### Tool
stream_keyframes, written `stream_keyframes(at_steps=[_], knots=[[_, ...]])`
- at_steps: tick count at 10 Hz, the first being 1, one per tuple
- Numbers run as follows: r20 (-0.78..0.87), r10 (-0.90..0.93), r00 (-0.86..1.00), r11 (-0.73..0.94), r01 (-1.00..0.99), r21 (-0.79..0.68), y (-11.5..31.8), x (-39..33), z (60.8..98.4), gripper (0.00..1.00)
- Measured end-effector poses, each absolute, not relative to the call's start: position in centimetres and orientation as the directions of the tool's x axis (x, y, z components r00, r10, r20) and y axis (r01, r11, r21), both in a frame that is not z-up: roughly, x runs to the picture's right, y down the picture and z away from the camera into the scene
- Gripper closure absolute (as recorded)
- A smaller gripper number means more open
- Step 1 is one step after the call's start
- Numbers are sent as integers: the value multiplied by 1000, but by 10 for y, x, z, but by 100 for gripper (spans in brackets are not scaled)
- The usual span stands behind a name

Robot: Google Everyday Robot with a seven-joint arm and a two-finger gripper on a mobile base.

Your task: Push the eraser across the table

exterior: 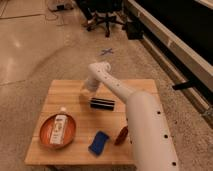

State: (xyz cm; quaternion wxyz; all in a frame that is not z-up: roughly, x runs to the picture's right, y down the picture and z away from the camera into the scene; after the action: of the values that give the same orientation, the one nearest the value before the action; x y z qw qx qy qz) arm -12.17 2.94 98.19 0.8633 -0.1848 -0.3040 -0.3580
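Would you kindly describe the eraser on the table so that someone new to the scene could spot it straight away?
Start at the low light wooden table and find the white arm's gripper near its far edge. Just in front of the gripper, toward the table's middle, lies the small black bar-shaped eraser. It is the only dark, straight-edged block there, unlike the blue folded pad and the round red-brown bowl nearer the front.
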Motion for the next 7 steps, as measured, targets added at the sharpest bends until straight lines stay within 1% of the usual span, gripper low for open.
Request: stream_keyframes(at_steps=[7], knots=[[658,-470,588,668,724,-170,46,-72,969,35]])
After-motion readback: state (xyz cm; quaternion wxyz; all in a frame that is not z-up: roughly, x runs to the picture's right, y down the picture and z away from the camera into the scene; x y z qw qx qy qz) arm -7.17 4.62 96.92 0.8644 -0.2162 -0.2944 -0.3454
